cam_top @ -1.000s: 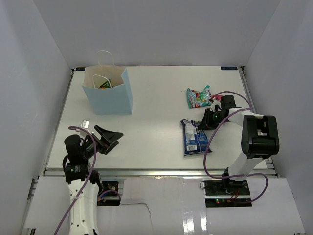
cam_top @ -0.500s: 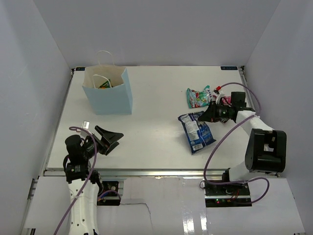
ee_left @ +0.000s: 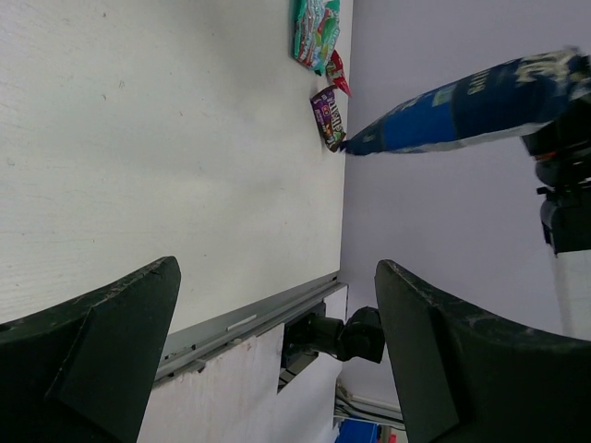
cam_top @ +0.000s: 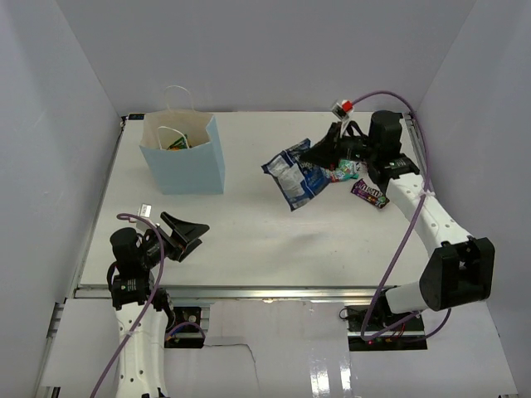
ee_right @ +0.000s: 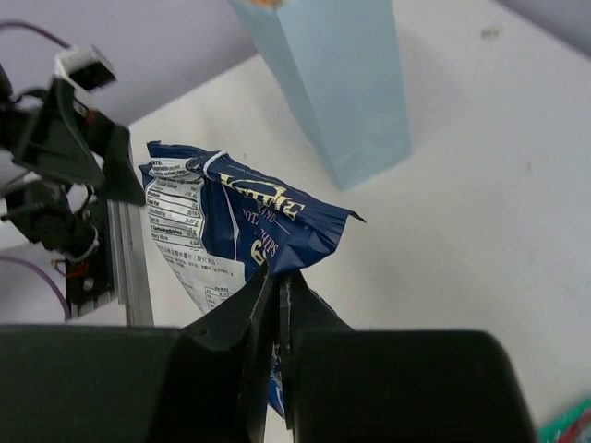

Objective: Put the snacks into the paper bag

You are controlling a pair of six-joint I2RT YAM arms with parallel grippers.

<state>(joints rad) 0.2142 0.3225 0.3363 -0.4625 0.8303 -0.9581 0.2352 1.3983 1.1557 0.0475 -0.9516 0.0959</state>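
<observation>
**A:** Where's the blue-white snack bag [cam_top: 292,176] right now?

**B:** Up off the table [cam_top: 249,232]. The right end effector [cam_top: 322,154] is pinched tight on one edge of it, and the packet hangs crumpled below the fingers. You can see the nutrition label side from the wrist cam.

**A:** And the paper bag [cam_top: 184,156]?

**B:** Light blue, standing upright at the far left of the table with its mouth open and the white handles [cam_top: 177,93] sticking up. It's well apart from the hanging packet. Something green and orange peeks out inside, but I can't make out what.

**A:** What's the other arm doing?

**B:** The left end effector [cam_top: 187,232] is spread wide with nothing between the fingers. It hovers low near the front left edge.

**A:** Any other snacks out?

**B:** Two. The teal-red candy bag [cam_top: 342,172] lies on the table, half hidden behind the right arm. The small purple candy pack [cam_top: 370,194] lies flat just beside it, toward the right edge.
</observation>
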